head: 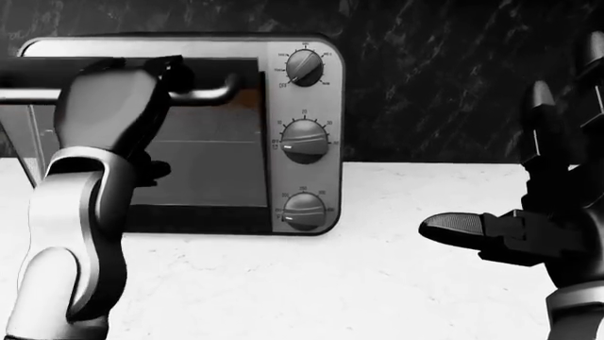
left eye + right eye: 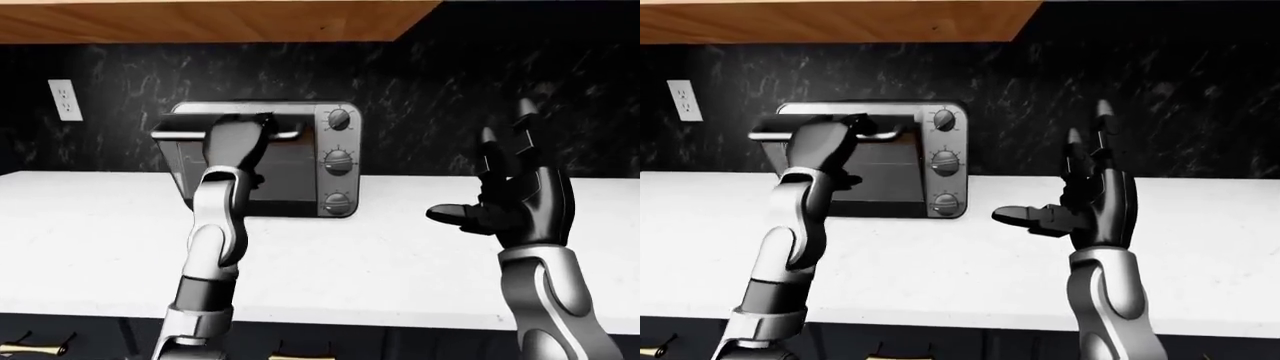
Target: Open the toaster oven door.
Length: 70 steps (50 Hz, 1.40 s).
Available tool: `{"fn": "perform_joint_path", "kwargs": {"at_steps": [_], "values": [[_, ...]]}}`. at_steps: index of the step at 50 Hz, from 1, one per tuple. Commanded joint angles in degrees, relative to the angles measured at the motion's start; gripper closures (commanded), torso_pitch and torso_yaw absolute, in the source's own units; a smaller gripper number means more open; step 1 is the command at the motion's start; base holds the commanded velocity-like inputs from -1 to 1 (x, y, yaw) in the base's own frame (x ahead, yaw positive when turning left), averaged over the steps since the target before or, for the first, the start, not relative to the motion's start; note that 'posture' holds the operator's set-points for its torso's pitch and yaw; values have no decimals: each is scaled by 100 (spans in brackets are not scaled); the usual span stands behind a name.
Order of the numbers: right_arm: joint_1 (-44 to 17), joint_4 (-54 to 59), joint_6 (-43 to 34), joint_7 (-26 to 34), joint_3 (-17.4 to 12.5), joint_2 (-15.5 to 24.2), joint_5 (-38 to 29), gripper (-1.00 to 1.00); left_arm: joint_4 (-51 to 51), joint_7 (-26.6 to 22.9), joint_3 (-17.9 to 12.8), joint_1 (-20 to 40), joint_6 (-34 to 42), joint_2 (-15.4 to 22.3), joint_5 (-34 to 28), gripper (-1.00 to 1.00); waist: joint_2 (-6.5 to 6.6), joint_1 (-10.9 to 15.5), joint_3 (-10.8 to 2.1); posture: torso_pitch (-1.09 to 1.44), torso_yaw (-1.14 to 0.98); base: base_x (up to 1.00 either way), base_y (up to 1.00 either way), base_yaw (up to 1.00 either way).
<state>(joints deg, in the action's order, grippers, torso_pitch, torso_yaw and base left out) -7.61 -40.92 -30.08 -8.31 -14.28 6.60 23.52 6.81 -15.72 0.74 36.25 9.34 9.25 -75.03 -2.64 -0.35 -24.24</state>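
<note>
A: Left hand (image 1: 141,88) is up at the toaster oven (image 2: 265,159), fingers wrapped on the door handle (image 1: 203,95), i.e. gripping it. Arm comes up from bottom left of head view.

B: Door state?

A: Toaster oven door (image 1: 203,166) looks tipped out a bit at the top; handle bar sits off the oven's top edge in left-eye view. Can't say how far open.

B: Rt hand?

A: Right hand (image 2: 515,199) is off to the right of the oven, well apart from it, raised above the desk (image 2: 400,262). Fingers spread wide, thumb pointing to view left, holding nothing.

B: Where's the oven sitting?

A: On the white desk, up near the dark marbled backsplash (image 2: 450,90), left of centre in both eye views. Three knobs stacked vertically on its right panel: top knob (image 1: 304,67), middle knob (image 1: 305,140), bottom knob (image 1: 304,210).

B: Anything else around?

A: Wall outlet (image 2: 65,99) on the backsplash, left of the oven. Wood cabinet (image 2: 210,19) overhead along top of eye views. Brass drawer pulls (image 2: 35,348) below desk edge, bottom left, partly cut off.
</note>
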Motion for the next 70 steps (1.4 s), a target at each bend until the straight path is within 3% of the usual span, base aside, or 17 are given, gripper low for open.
{"fn": "perform_joint_path", "kwargs": {"at_steps": [1,17,22,30,32,41,46,52,57,60,63,66,70], "values": [[-148,-145,89,-10,2,40,39,-100,-363,-198,10,-65,42,-62,-14,-25,-15,-3,45,-64,0,0,0,0],[-123,-142,115,-40,-24,60,94,-100,-2292,-825,-36,-1207,11,-261,-365,-23,-45,30,57,-64,0,0,0,0],[-134,-190,66,-61,-14,53,99,-100,-3133,-1196,-6,-1737,-102,-353,-512,-22,-46,28,64,-64,0,0,0,0],[-107,-143,141,-27,25,23,46,-100,-3924,-1431,-17,-2742,-544,-432,-708,-25,-53,33,45,-64,0,0,0,0],[-107,-143,142,-27,25,22,45,-100,-3932,-1436,-30,-2751,-564,-445,-713,-25,-52,35,43,-64,0,0,0,0],[-98,-123,163,-11,33,10,29,-100,-4948,-1995,-121,-3763,-857,-601,-683,-32,-59,60,37,-64,0,0,0,0],[-104,-174,114,-42,40,10,38,-100,-5540,-2552,-109,-4139,-958,-724,-536,-36,-65,73,38,-64,0,0,0,0],[-93,-216,86,-60,36,4,54,-100,-6337,-2915,59,-5282,-1351,-862,-463,-60,-77,81,28,-64,0,0,0,0],[-87,-213,97,-56,40,1,48,-100,-6670,-3017,-60,-5876,-1721,-970,-233,-84,-82,98,18,-64,0,0,0,0],[-75,-175,140,-36,47,-8,31,-100,-6681,-2978,-360,-6120,-2233,-1256,-34,-85,-94,115,23,-64,0,0,0,0],[-82,-195,118,-47,42,-5,41,-100,-6681,-2887,-929,-6538,-3140,-1723,343,-89,-101,109,27,-64,0,0,0,0],[-81,-233,85,-65,34,-1,55,-100,-6681,-3095,-1995,-6738,-4439,-2507,1059,-91,-116,103,26,-64,0,0,0,0],[-95,-296,24,-96,21,9,82,-100,-6681,-3759,-3541,-6903,-6038,-3490,2403,-97,-141,108,23,-64,0,0,0,0]]}}
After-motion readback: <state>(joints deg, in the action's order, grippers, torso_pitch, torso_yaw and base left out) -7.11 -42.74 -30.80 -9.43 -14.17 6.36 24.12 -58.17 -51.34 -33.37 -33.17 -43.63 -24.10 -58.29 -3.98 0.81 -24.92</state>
